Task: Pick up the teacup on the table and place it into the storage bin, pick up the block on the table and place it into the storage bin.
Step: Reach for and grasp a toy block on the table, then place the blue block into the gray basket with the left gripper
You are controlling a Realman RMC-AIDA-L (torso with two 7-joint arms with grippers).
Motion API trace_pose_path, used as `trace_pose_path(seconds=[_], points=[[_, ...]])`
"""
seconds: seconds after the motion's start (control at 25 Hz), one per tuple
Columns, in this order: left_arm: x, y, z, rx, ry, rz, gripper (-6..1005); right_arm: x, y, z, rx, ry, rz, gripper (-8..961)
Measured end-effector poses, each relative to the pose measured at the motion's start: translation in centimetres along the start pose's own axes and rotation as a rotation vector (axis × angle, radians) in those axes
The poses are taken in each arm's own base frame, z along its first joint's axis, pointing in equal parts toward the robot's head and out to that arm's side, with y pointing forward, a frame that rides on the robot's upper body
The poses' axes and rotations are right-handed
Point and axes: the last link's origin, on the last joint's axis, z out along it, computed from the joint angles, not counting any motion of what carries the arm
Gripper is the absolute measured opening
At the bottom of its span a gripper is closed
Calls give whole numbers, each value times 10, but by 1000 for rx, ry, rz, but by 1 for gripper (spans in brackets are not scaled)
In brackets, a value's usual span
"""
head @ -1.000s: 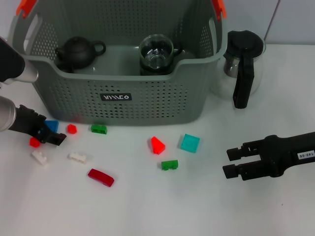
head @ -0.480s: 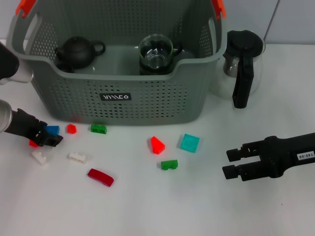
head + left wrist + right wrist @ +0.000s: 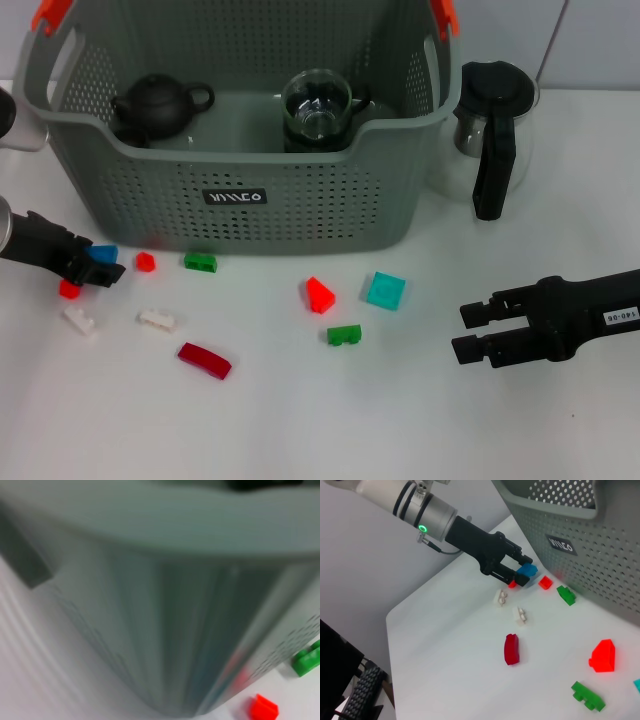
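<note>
The grey perforated storage bin [image 3: 240,215] stands at the back centre of the table, and its wall [image 3: 175,630] fills the left wrist view. A glass teacup [image 3: 318,108] sits inside the bin beside a black teapot [image 3: 158,103]. My left gripper [image 3: 105,264] hovers by the bin's front left corner, shut on a blue block [image 3: 103,253]. The right wrist view shows the same gripper [image 3: 519,572] and the blue block [image 3: 527,570] just above the table. My right gripper [image 3: 472,331] is open at the front right, holding nothing.
Loose blocks lie in front of the bin: small red ones [image 3: 146,261] [image 3: 70,289], green ones [image 3: 200,262] [image 3: 344,335], white ones [image 3: 80,320] [image 3: 157,320], a dark red one [image 3: 205,360], a red one [image 3: 320,295] and a teal one [image 3: 386,290]. A glass jug with a black handle [image 3: 490,130] stands right of the bin.
My left gripper, holding the blue block, has risen slightly off the table. The right arm has stayed still.
</note>
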Motion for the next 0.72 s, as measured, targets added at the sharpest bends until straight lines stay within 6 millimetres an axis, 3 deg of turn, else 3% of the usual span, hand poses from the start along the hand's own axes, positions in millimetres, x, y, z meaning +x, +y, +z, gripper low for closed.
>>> trace_pose_path(seconds=[0.28,0.44,0.52,0.56,0.72], points=[[2,3,-14,-58,3,3,579,-2,0,0,-1,1,-5,710],[7,9,-42,-147,-16,29,579,-3,0,1,-2,1,-8,710],[15,14,-69,-233,-3,45,578,-4,0,1,-3,2,-10,710],[15,14,-69,-233,-3,45,578,-5,0,1,-3,2,-11,710],[35,19,-108,-371,87,81,578,-5,0,1,-4,2,-12,710]])
